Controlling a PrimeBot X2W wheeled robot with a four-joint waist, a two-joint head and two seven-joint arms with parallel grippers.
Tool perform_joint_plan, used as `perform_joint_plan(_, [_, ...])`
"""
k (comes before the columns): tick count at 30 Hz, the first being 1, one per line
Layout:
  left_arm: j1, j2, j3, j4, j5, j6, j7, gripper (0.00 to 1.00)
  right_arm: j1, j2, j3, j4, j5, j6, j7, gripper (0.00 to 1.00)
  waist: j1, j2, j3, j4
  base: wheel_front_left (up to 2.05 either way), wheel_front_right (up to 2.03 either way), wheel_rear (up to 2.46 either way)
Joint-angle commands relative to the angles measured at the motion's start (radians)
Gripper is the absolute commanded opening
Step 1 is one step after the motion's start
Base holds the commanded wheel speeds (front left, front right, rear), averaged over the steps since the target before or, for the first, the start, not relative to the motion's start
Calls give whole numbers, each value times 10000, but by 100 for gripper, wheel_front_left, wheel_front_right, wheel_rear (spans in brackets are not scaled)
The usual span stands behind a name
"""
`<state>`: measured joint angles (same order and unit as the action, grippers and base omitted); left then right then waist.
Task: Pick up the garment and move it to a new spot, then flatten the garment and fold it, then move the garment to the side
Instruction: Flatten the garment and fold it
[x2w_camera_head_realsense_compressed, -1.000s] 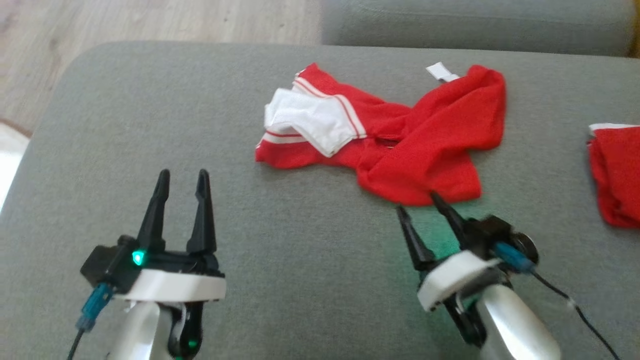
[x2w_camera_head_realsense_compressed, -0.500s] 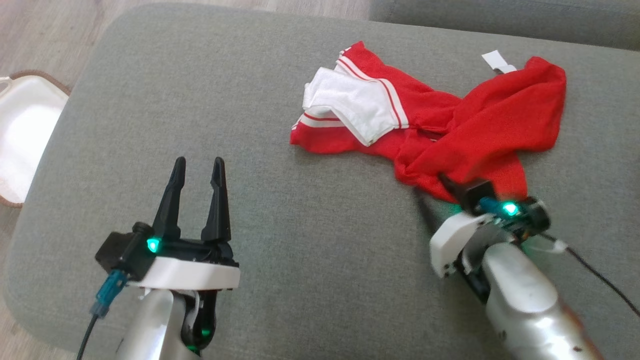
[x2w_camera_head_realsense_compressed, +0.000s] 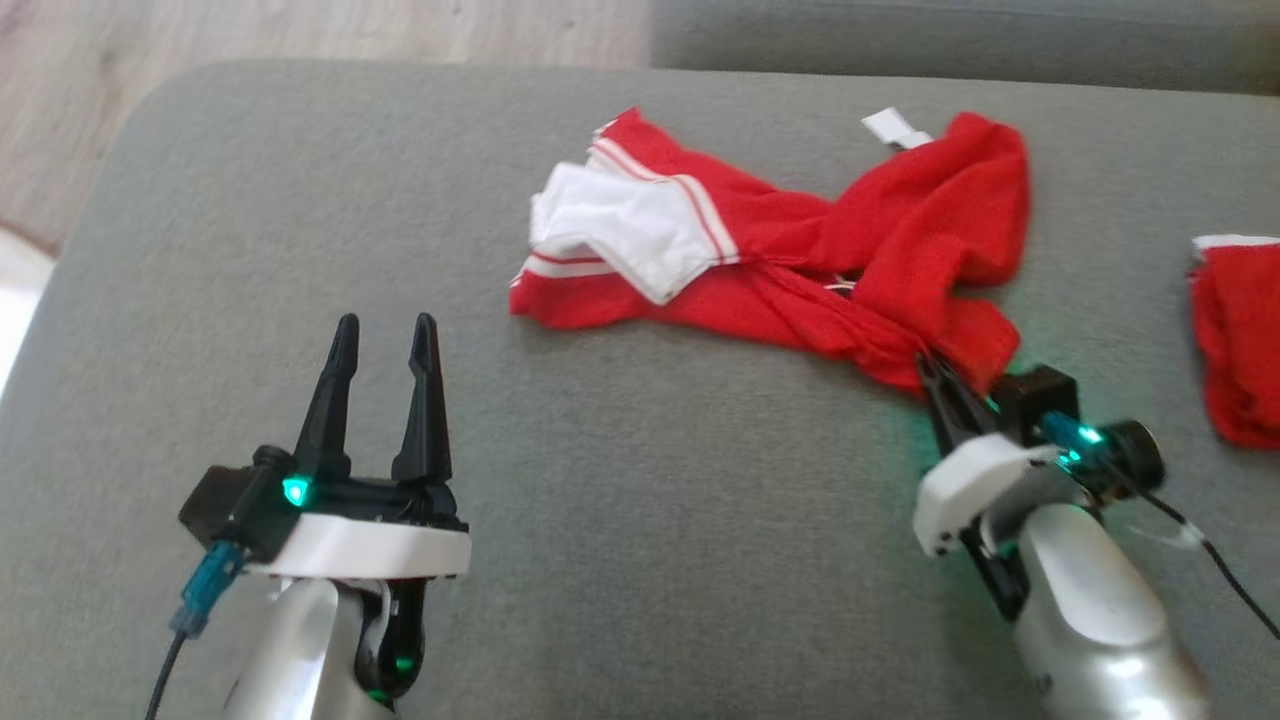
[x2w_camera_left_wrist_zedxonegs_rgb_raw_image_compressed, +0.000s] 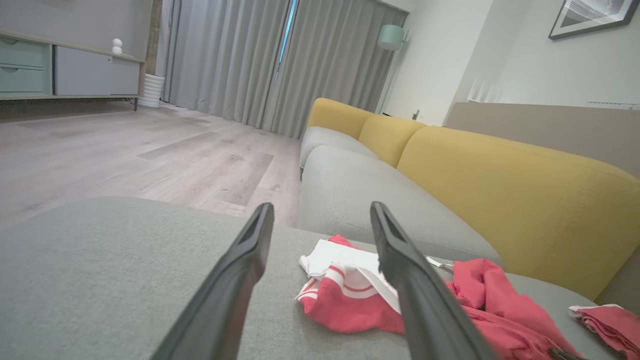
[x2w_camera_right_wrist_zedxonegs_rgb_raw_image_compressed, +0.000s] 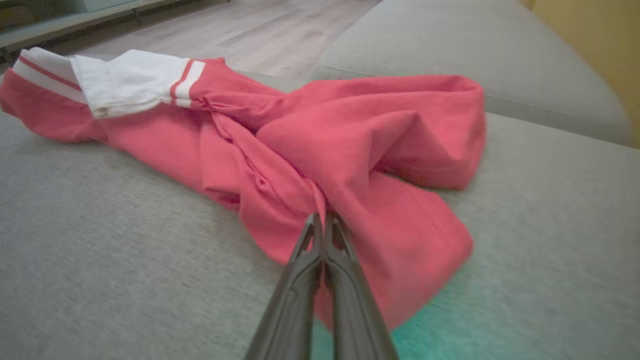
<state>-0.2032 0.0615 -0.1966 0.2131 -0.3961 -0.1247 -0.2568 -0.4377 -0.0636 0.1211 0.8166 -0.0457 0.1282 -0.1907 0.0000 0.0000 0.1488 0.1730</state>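
On the grey sofa cushion (x2w_camera_head_realsense_compressed: 600, 520), the right end effector (x2w_camera_head_realsense_compressed: 935, 372) — apart a second ago — now clamps the near fold of the red-and-white garment (x2w_camera_head_realsense_compressed: 900, 230), ready for lifting; left end effector (x2w_camera_head_realsense_compressed: 385, 335) apart.

A grey sofa cushion (x2w_camera_head_realsense_compressed: 250, 250) spreads wide. A red cloth (x2w_camera_head_realsense_compressed: 1235, 345), perhaps another piece of clothing, lies folded toward the right. Behind rise yellow backrests (x2w_camera_left_wrist_zedxonegs_rgb_raw_image_compressed: 500, 185), with wood floor (x2w_camera_left_wrist_zedxonegs_rgb_raw_image_compressed: 125, 150), grey curtains (x2w_camera_left_wrist_zedxonegs_rgb_raw_image_compressed: 250, 55) and a framed picture (x2w_camera_left_wrist_zedxonegs_rgb_raw_image_compressed: 590, 15) beyond.
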Motion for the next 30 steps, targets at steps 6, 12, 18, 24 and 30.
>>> perform_joint_plan(6, [-156, 101, 336, -322, 32, -59, -49, 100, 584, -483, -465, -952, -1, 25, 282, 0, 0, 0, -461, -575, 0, 0, 0])
perform_joint_plan(12, [-55, 99, 347, -325, 44, -59, -49, 100, 1076, -1008, -1450, -1457, -382, 25, 846, 0, 0, 0, -656, -747, 0, 0, 0])
perform_joint_plan(18, [3, 119, 351, -298, 36, -59, -49, 100, 1418, -670, -2094, -2089, -780, 25, 849, 100, 0, 0, -783, -828, 0, 0, 0])
perform_joint_plan(24, [69, 121, 437, -404, 19, -59, -49, 100, 1676, -63, -1123, -3355, 516, 25, -282, 100, 0, 0, -857, -963, 0, 0, 0])
perform_joint_plan(30, [111, 93, 384, -508, 60, -59, -49, 100, 2468, 107, 339, -4856, 2127, 25, -675, 100, 0, 0, -844, -1049, 0, 0, 0])
